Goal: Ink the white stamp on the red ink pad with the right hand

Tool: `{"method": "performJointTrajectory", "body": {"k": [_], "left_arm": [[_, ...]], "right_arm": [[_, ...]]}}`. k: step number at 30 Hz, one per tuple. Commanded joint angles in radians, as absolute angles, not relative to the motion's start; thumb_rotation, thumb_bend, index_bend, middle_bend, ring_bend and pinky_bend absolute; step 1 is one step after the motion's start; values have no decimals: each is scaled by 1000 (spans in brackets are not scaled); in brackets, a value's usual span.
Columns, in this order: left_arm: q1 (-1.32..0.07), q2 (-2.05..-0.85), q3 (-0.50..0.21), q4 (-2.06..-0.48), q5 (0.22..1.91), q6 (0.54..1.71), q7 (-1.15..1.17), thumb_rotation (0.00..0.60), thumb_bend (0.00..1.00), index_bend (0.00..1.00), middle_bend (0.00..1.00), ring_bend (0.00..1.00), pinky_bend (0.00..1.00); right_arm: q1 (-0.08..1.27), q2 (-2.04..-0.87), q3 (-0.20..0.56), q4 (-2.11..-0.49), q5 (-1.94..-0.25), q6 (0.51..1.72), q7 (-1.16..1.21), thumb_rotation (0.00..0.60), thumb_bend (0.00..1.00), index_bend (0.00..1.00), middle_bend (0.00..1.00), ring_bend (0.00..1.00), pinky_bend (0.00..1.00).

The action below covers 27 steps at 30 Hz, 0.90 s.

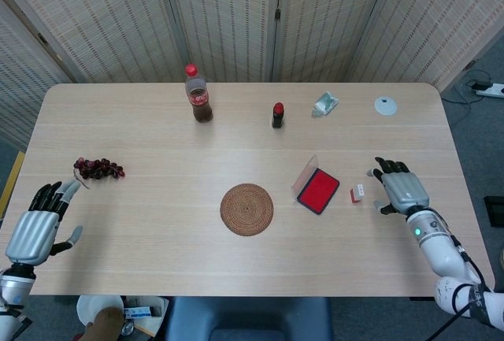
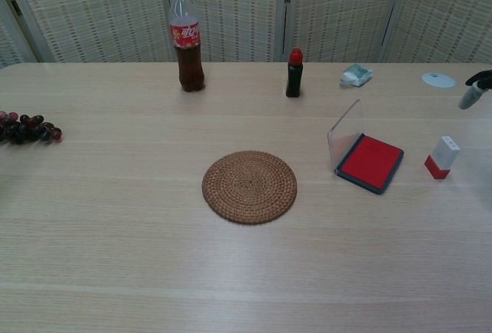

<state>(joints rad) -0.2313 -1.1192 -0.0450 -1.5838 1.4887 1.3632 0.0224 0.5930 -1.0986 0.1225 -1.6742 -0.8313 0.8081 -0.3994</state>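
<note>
The white stamp with a red base (image 1: 357, 193) (image 2: 442, 157) stands upright on the table, just right of the red ink pad (image 1: 318, 190) (image 2: 371, 163), whose clear lid is propped open on its left side. My right hand (image 1: 401, 186) hovers a short way right of the stamp, fingers apart and holding nothing; only one fingertip (image 2: 470, 95) shows at the chest view's right edge. My left hand (image 1: 38, 224) hovers open at the table's near left corner, far from both.
A round woven coaster (image 1: 246, 209) lies left of the ink pad. Along the far side stand a cola bottle (image 1: 198, 94) and a small dark bottle with a red cap (image 1: 277, 115), with a crumpled packet (image 1: 325, 103) and a white disc (image 1: 385, 105). Grapes (image 1: 98, 168) lie at left.
</note>
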Motion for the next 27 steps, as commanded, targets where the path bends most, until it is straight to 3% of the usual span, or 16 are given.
{"method": "performJointTrajectory", "body": {"k": [1, 8, 27], "left_arm": [[-232, -1119, -46, -1584, 1489, 1364, 22, 600, 364, 0, 0, 0, 0], [-235, -1119, -48, -1578, 1494, 1362, 11, 600, 364, 0, 0, 0, 0], [-233, -1110, -49, -1572, 1502, 1371, -27, 600, 364, 0, 0, 0, 0]], "right_arm": [[599, -1108, 119, -1665, -841, 819, -393, 600, 317, 203, 0, 0, 0], [621, -1114, 103, -1648, -832, 812, -395, 600, 248, 192, 0, 0, 0], [689, -1206, 57, -1537, -754, 760, -416, 600, 305, 235, 0, 0, 0]]}}
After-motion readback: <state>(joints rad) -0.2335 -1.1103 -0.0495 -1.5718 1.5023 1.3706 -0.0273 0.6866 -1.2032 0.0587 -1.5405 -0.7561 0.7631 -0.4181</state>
